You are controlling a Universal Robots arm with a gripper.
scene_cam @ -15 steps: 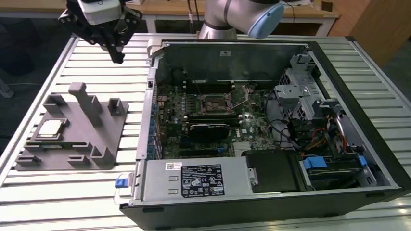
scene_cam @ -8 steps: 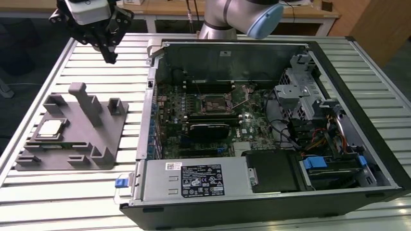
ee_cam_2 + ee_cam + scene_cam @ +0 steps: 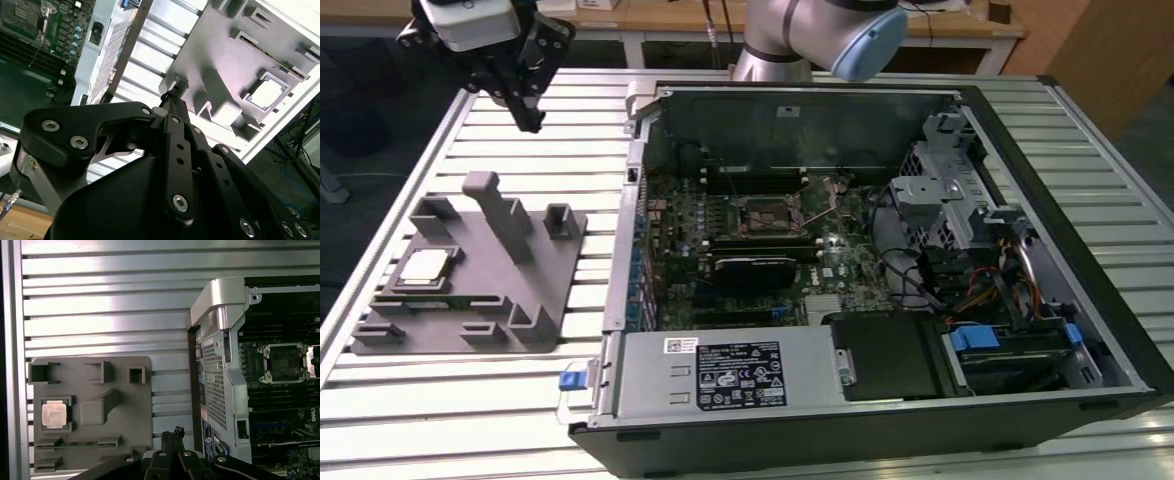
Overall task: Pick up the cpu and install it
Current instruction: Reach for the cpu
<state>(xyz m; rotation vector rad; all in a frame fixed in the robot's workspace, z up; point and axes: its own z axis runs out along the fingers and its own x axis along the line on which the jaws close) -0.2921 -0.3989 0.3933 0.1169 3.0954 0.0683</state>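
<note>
- cpu: a small flat square with a pale silvery metal top and a thin tan rim along the edges. It lies flat, metal face up.
- In the first wrist view the cpu top has a warm tint, and a tan border runs round all 4 sides.
- Location: the cpu sits in a square recess of the grey fixture tray, on the side of the tray toward the exterior view's left. The tray rests on the slatted metal table.
- gripper: the black fingers are drawn together into 1 narrow tip with nothing held between them. It hangs above the table, near the tray's right edge.
- In the exterior view the cpu lies at about 7 o'clock from the gripper tip, well apart and not touching.
- The tray's tall post stands close to the line between the 2.
- In the second wrist view the gripper tip shows over the tray's edge. The cpu sits apart from it in its recess.
- The open computer case lies at 3 o'clock of the tray. Its motherboard socket is at about 3 o'clock from the cpu, well apart.
</note>
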